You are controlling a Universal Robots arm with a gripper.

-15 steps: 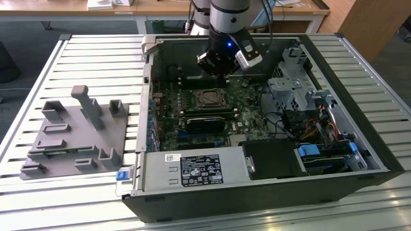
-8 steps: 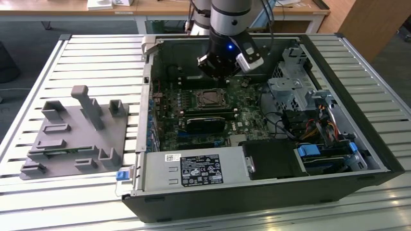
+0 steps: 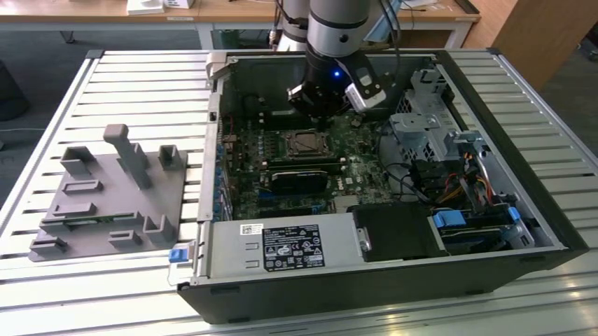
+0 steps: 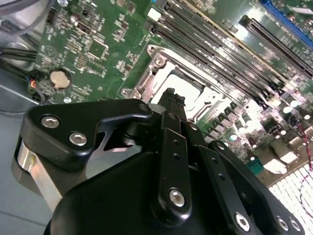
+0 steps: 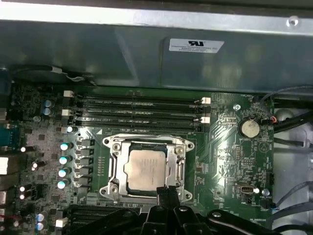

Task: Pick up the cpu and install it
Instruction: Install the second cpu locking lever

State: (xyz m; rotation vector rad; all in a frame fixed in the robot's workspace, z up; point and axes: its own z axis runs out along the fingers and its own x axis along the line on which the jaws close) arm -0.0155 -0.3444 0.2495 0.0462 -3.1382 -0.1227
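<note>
The cpu (image 5: 145, 170) lay seated in the socket (image 5: 145, 166), apparently flat, and the gripper (image 5: 166, 192) hovered at its edge, fingers pressed together, holding nothing, so any lift-off needed to be straight and gentle.

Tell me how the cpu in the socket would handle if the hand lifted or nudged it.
The cpu looks like a flat, rigid metal-topped square, so it probably won't flex or roll. Its smooth top may be slippery to grip. Sitting inside the socket frame, it likely resists sideways pushes. The hand hovers at its edge.
</note>
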